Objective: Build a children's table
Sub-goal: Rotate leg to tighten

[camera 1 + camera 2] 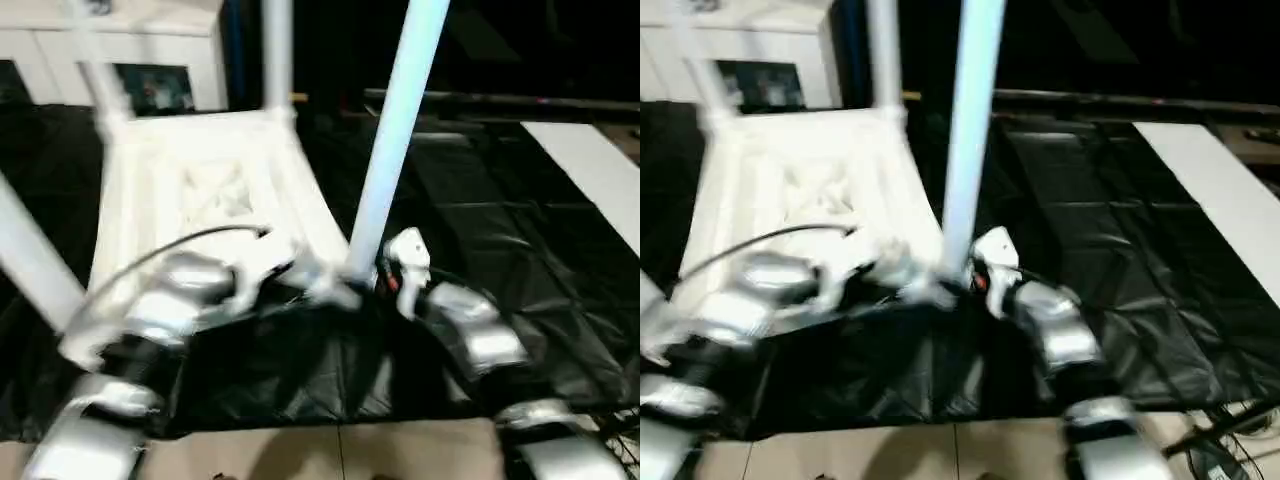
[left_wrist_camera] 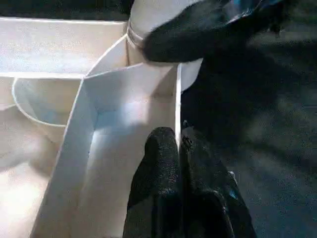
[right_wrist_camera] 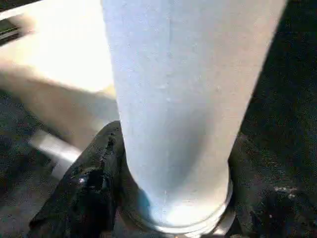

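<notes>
Gripping, right gripper (image 3: 163, 198): fingers are clamping the leg (image 1: 395, 150) near its base.
Left gripper (image 2: 181, 163): fingers are pinching the top's (image 1: 200, 190) rim wall.
Top: is lying ribs-up on the black work table (image 1: 520, 240).

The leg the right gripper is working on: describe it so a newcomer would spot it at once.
On the black-covered work table lies the white table top, ribbed underside up. At its near corner on the robot's right stands the leg, the right gripper at its base. Among the legs in view, it stands nearest the right gripper.
</notes>
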Controlling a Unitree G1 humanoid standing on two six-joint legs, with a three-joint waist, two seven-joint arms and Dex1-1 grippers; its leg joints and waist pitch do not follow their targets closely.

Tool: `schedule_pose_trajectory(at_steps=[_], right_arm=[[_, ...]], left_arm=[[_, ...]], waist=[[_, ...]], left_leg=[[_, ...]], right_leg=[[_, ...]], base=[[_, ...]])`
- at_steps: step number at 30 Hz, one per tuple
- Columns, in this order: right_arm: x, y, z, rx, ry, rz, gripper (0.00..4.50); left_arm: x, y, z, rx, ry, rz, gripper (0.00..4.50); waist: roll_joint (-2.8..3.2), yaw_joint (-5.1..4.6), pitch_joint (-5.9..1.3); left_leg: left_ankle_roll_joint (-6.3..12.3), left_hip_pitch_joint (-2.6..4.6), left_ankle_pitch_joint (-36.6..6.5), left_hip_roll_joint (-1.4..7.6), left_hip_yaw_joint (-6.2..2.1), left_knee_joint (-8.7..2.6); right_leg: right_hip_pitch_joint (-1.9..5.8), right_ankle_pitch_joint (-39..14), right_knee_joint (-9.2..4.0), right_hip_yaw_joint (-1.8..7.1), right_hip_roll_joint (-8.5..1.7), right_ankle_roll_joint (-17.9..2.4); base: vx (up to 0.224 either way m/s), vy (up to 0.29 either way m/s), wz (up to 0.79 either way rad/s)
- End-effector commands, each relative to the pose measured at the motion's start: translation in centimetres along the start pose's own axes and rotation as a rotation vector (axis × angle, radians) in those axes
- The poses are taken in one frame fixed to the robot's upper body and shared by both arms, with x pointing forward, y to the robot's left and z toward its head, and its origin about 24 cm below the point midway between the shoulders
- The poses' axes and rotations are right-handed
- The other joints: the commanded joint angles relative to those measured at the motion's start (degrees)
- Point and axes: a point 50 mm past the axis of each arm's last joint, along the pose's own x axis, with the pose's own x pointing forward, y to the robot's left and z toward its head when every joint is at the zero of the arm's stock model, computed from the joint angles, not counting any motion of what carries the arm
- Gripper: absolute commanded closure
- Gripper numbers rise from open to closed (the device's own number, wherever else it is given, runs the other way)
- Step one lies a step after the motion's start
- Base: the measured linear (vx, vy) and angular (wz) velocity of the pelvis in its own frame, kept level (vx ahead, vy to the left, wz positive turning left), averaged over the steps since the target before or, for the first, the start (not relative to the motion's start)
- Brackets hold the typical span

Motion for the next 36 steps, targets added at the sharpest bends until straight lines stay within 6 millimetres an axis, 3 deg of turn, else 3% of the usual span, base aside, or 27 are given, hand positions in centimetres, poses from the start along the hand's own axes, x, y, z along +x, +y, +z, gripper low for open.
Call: schedule_pose_trajectory(at_steps=[1,5,6,7,8,10,11,12,16,20,23,28,29,36], right_arm=[[1.4,2.6,-0.6,0.043,0.024,0.014,1.88],[2.2,4.2,-0.3,0.049,0.002,-0.006,1.88],[2.3,4.5,-0.1,0.045,-0.018,0.004,1.88],[2.3,4.5,0.0,0.042,-0.030,0.009,1.53],[2.2,4.3,0.2,0.047,-0.041,0.014,1.19],[2.1,4.1,0.3,0.051,-0.049,0.021,1.19],[1.6,3.1,0.6,0.038,-0.049,0.048,1.16],[1.3,2.6,0.8,0.034,-0.047,0.067,0.96],[0.2,1.3,1.2,-0.048,-0.020,0.167,0.67],[-1.5,0.1,1.5,-0.139,0.042,0.370,0.67],[-2.1,0.0,1.7,-0.152,0.062,0.485,0.67],[-2.6,-0.2,1.6,-0.186,0.125,0.587,0.84],[-2.6,-0.3,1.7,-0.186,0.131,0.604,1.11],[-2.3,-0.1,2.2,-0.183,0.133,0.685,1.62]], left_arm=[[2.4,-2.3,2.0,0.007,-0.099,-0.075,4.50],[3.0,-3.1,2.3,0.007,-0.108,-0.076,4.50],[2.9,-3.1,2.2,0.011,-0.104,-0.073,4.50],[2.8,-3.1,2.1,0.012,-0.100,-0.071,4.50],[2.7,-3.0,1.9,0.010,-0.095,-0.063,4.50],[2.4,-2.8,1.7,0.009,-0.089,-0.057,4.50],[1.8,-2.5,1.2,0.020,-0.079,-0.063,4.50],[1.5,-2.3,1.0,0.035,-0.073,-0.070,4.50],[0.2,-2.0,0.5,0.072,-0.058,-0.119,4.50],[-1.5,-1.7,-0.5,0.128,-0.013,-0.232,4.50],[-2.3,-1.4,-0.9,0.148,0.021,-0.277,4.50],[-3.4,-1.0,-1.4,0.156,0.046,-0.327,4.50],[-3.7,-0.9,-1.5,0.154,0.052,-0.341,4.50],[-4.9,-0.3,-1.7,0.161,0.072,-0.388,4.50]], waist=[[-0.08,0.20,-3.27],[-0.14,-0.05,-3.32],[-0.67,-0.22,-3.32],[-0.46,-0.13,-3.34],[-0.33,-0.25,-3.27],[-0.39,-0.30,-3.24],[-0.76,-0.27,-3.24],[-0.75,-0.20,-3.26],[-0.51,-0.15,-3.51],[-0.12,-0.03,-3.76],[-0.14,0.02,-3.63],[0.18,0.22,-3.57],[0.25,0.25,-3.60],[0.46,0.86,-3.77]], left_leg=[[0.96,-0.24,-10.8,0.36,0.36,-4.10],[1.71,-0.50,-9.7,0.39,0.33,-4.19],[1.95,-0.63,-9.7,0.34,0.37,-4.22],[2.02,-0.59,-9.7,0.32,0.32,-4.21],[2.16,-0.58,-10.0,0.38,0.33,-4.25],[2.30,-0.51,-10.4,0.33,0.39,-4.23],[2.53,-0.53,-10.7,0.36,0.36,-4.24],[2.92,-0.65,-10.5,0.35,0.34,-4.21],[4.01,-0.78,-7.1,0.39,0.48,-3.91],[5.56,-0.60,-4.7,0.38,0.61,-3.58],[6.39,-0.53,-5.8,0.49,0.63,-3.60],[4.79,-0.07,-7.9,0.70,0.60,-3.78],[4.59,-0.08,-7.8,0.70,0.59,-3.81],[4.30,-0.16,-6.2,0.71,0.69,-3.61]], right_leg=[[2.74,-18.6,-5.48,3.05,-2.95,-9.3],[2.81,-15.6,-5.17,3.04,-2.80,-9.0],[2.82,-15.4,-5.22,2.99,-2.69,-8.9],[2.84,-15.4,-5.13,2.99,-2.77,-8.9],[2.77,-15.5,-5.22,3.02,-2.79,-8.9],[2.68,-16.0,-5.33,3.04,-2.77,-8.8],[2.71,-16.6,-5.31,3.01,-2.84,-8.6],[2.84,-16.5,-5.37,3.02,-2.87,-8.4],[3.03,-10.0,-4.60,3.12,-2.73,-10.4],[3.22,-3.3,-3.80,3.14,-2.61,-13.5],[3.23,-2.7,-3.77,3.12,-2.60,-14.6],[3.10,-4.6,-3.93,3.16,-2.73,-15.3],[3.17,-4.3,-3.82,3.16,-2.71,-15.4],[3.32,-1.6,-3.35,3.07,-2.63,-16.2]], base=[[0.000,0.000,0.00],[0.000,0.000,0.00],[0.000,0.000,0.00],[0.000,0.000,0.00],[0.000,0.000,0.00],[0.000,0.000,0.00],[0.000,0.000,0.00],[0.000,0.000,0.00],[0.000,0.000,0.00],[0.000,0.000,0.00],[0.000,0.000,0.00],[0.000,0.000,0.00],[0.000,0.000,0.00],[0.000,0.000,0.00]])
